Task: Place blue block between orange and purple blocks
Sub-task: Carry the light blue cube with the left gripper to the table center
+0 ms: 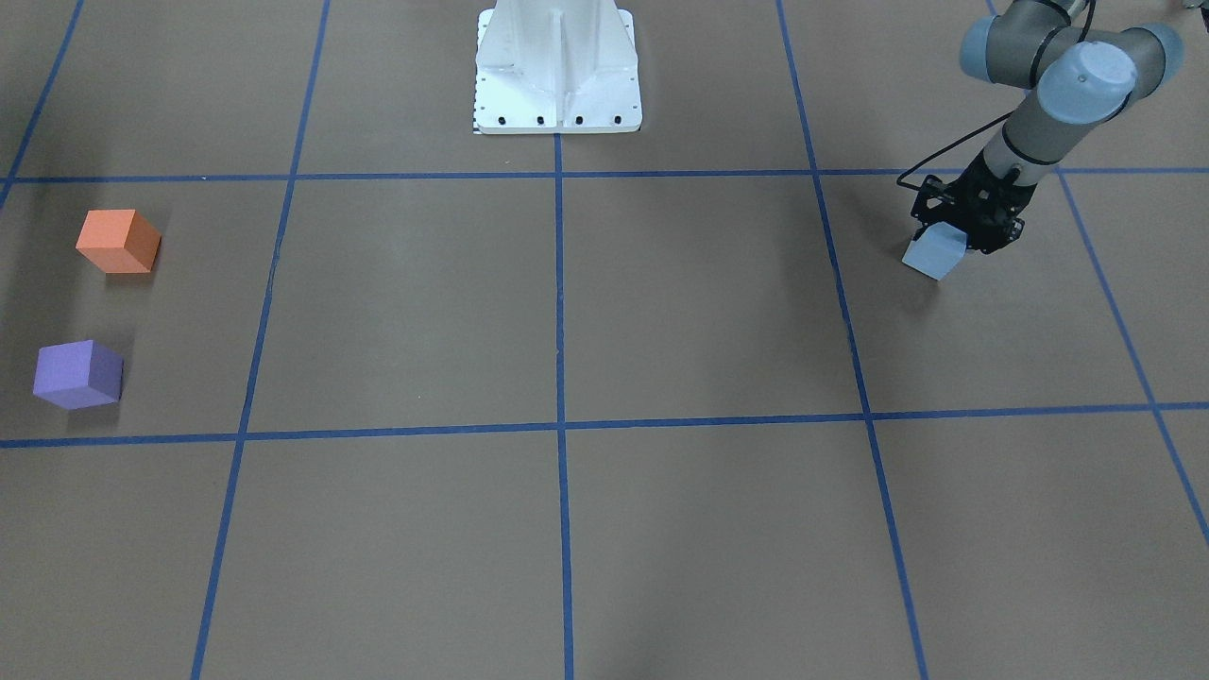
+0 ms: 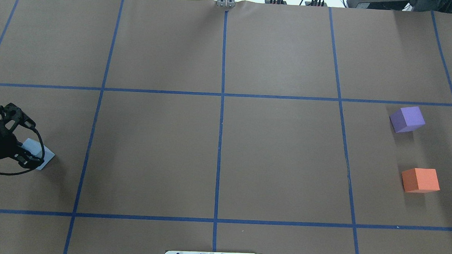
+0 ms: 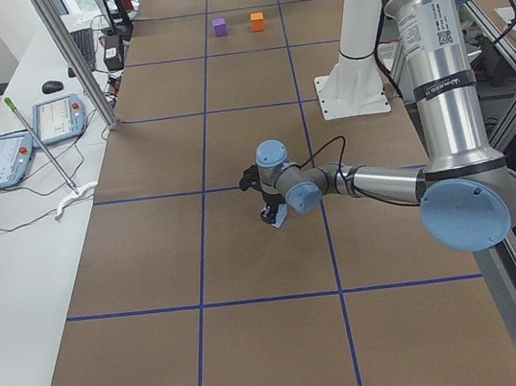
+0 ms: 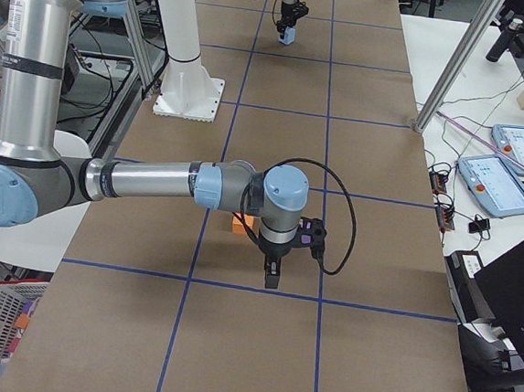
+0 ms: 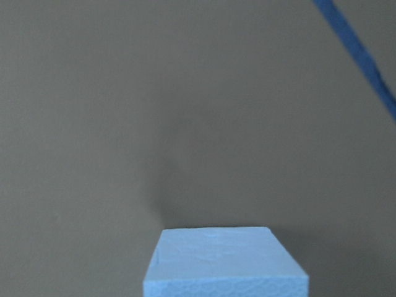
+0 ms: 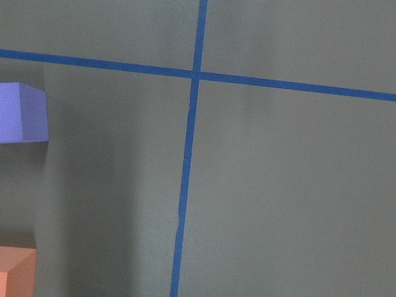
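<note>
The light blue block (image 1: 933,255) is in my left gripper (image 1: 956,238), which is shut on it and holds it tilted, low over the table at the robot's left end. The pair also shows in the overhead view, block (image 2: 43,155) and gripper (image 2: 30,156). The block fills the bottom of the left wrist view (image 5: 226,263). The orange block (image 1: 118,242) and the purple block (image 1: 78,374) sit apart at the far opposite end. My right gripper (image 4: 272,275) hangs near them, and I cannot tell whether it is open or shut.
The white robot base (image 1: 557,71) stands at the middle of the robot's side. Blue tape lines divide the brown table (image 2: 217,149) into squares. Tablets (image 4: 497,180) and cables lie on side benches beyond the table edge.
</note>
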`<action>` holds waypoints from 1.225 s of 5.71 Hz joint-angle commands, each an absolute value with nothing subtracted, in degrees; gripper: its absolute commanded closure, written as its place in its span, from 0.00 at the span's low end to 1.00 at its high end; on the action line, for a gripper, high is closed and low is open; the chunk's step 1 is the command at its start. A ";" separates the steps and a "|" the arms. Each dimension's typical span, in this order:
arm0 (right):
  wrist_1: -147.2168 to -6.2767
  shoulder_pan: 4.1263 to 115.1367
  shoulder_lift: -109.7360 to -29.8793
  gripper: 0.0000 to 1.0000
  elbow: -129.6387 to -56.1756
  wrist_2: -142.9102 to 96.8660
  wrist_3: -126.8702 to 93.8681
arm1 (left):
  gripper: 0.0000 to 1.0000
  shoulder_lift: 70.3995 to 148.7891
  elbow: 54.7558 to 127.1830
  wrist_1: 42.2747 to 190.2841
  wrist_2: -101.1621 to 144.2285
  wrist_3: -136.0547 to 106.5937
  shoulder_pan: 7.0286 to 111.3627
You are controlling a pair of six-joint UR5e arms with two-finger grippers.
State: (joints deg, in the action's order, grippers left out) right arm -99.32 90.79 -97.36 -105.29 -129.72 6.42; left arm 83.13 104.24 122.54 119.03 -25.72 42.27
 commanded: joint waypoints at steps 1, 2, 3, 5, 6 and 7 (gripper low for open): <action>-99.32 90.79 -97.47 0.00 -105.29 -129.81 6.42 | 1.00 98.60 107.30 102.44 120.58 -29.78 42.28; -99.32 90.79 -97.47 0.00 -105.29 -129.81 6.42 | 1.00 110.27 105.49 92.39 120.50 -34.84 41.93; -99.40 90.79 -97.56 0.00 -105.29 -129.81 6.42 | 0.97 121.09 100.60 87.41 120.24 -40.55 39.57; -99.32 90.79 -97.47 0.00 -105.21 -129.81 6.33 | 0.96 141.14 81.57 88.15 119.88 -57.14 33.77; -99.32 90.79 -97.47 0.00 -105.29 -129.81 6.33 | 0.86 144.46 75.56 92.77 117.10 -61.48 32.18; -99.32 90.79 -97.47 0.00 -105.29 -129.81 6.33 | 0.77 144.58 72.63 97.25 115.50 -64.57 31.39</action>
